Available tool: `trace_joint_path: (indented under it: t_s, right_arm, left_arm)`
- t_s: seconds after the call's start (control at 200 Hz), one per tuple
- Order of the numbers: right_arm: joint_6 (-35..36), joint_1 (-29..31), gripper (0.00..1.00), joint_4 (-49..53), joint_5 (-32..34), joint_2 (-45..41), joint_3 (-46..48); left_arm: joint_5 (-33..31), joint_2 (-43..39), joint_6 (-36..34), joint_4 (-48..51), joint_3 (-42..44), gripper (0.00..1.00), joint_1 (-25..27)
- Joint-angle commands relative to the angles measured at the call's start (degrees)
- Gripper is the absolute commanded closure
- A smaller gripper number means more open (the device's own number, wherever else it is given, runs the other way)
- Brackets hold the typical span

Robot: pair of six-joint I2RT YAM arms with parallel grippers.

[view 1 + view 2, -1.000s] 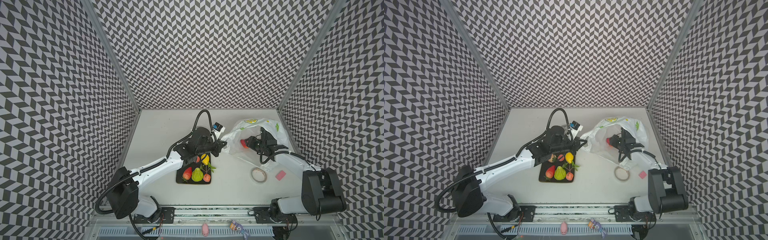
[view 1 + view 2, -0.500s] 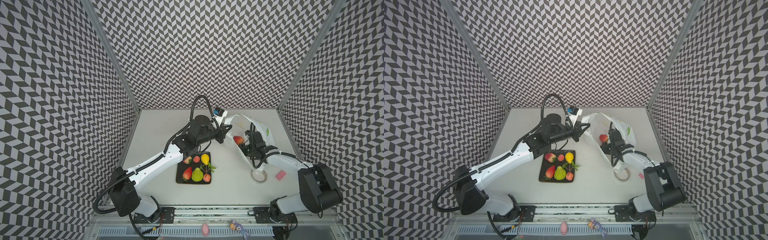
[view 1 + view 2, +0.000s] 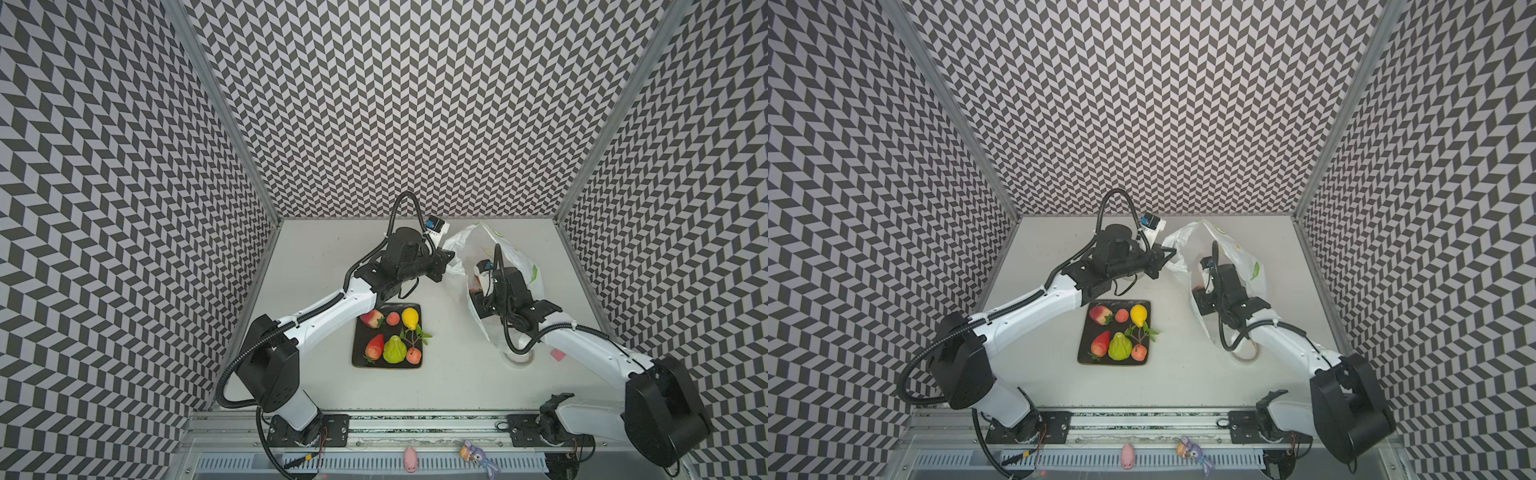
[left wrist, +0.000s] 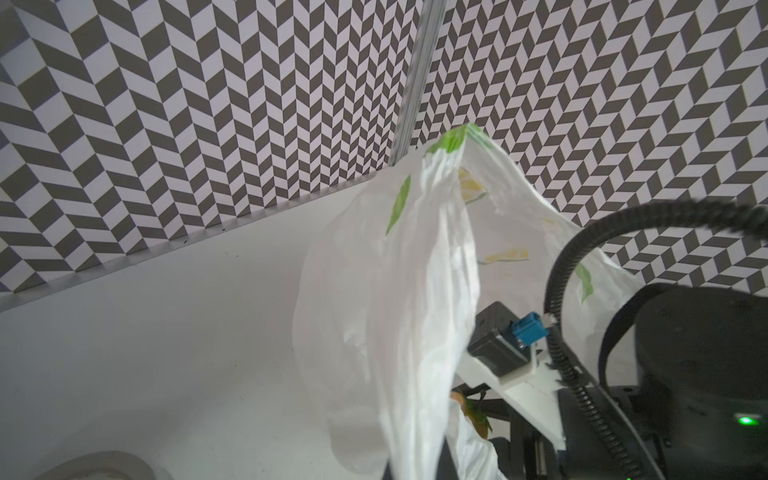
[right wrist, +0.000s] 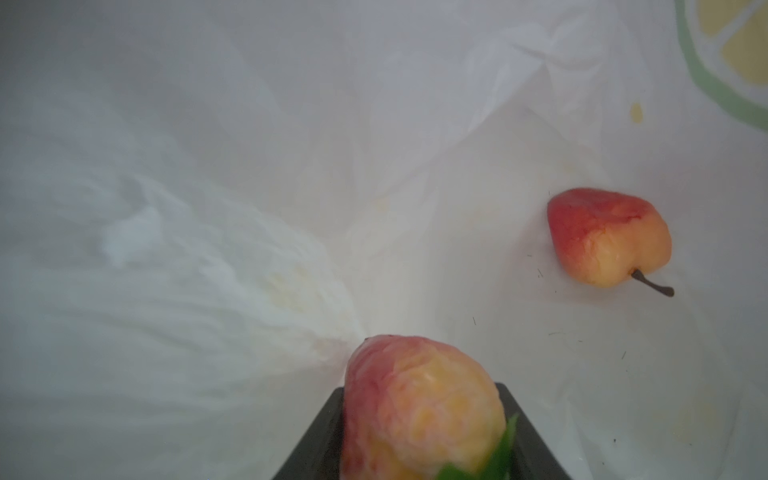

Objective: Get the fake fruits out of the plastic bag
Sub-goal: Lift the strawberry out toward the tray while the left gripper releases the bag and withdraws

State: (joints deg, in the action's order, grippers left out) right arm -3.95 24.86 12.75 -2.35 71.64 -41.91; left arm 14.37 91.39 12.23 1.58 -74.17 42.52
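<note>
The plastic bag [image 3: 517, 259] [image 3: 1246, 259] stands tented at the back right, white with lemon prints. My left gripper [image 3: 451, 255] [image 3: 1173, 253] is shut on its edge and holds it up; the left wrist view shows the film [image 4: 395, 291] running into the jaws. My right gripper [image 5: 419, 436] is inside the bag, shut on a red-yellow fake fruit [image 5: 419, 411] [image 3: 473, 286] with a green leaf. A second red-yellow fruit [image 5: 609, 237] with a stem lies on the bag's floor. Several fake fruits, among them a green pear [image 3: 394, 350] and a yellow lemon [image 3: 410, 318], lie on the black tray [image 3: 358, 359].
A tape roll [image 3: 517, 358] lies partly under the bag's near end, with a small pink piece [image 3: 558, 354] to its right. A pink pig toy [image 3: 410, 454] and a purple toy [image 3: 478, 453] sit on the front rail. Patterned walls close in on three sides.
My left gripper has drawn the bag's edge up and toward the back, so the bag now stands up around the right gripper. The right gripper has shifted left with its fruit.
</note>
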Motion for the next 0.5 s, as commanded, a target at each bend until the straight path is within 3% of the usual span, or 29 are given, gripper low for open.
trace_joint_path:
  t_s: [0.0,0.496]
  right_arm:
    - [3.77,0.14,0.59,-1.45,-0.86,-3.52,0.8]
    - [2.85,0.19,0.59,1.76,-7.52,-19.95,-2.89]
  left_arm:
    - [0.64,-1.64,-0.63,-0.25,1.7,1.0,-0.31]
    - [0.31,-1.55,-1.29,-0.2,5.35,1.0,-0.36]
